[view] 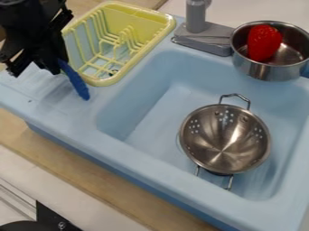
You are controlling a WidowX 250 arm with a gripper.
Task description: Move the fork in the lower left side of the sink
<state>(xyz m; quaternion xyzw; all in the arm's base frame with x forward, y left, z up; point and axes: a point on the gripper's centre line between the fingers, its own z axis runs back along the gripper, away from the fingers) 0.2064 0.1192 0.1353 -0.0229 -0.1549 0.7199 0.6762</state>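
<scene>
My gripper [52, 66] is at the upper left, beside the yellow dish rack and above the left ledge of the blue sink. It is shut on a slim blue object, seemingly the fork [77, 83], which slants down to the right from it. The upper end of the fork is hidden at the gripper, and I cannot make out any tines. To the right lies the basin of the sink [147, 128], with its lower left side away from the fork.
A metal colander [224, 140] rests in the right part of the basin. The yellow rack [109, 80] stands at the back left. A grey faucet [202, 38] is behind the basin, and a steel pot [269, 70] with a red strawberry-like object [263, 43] is at the back right.
</scene>
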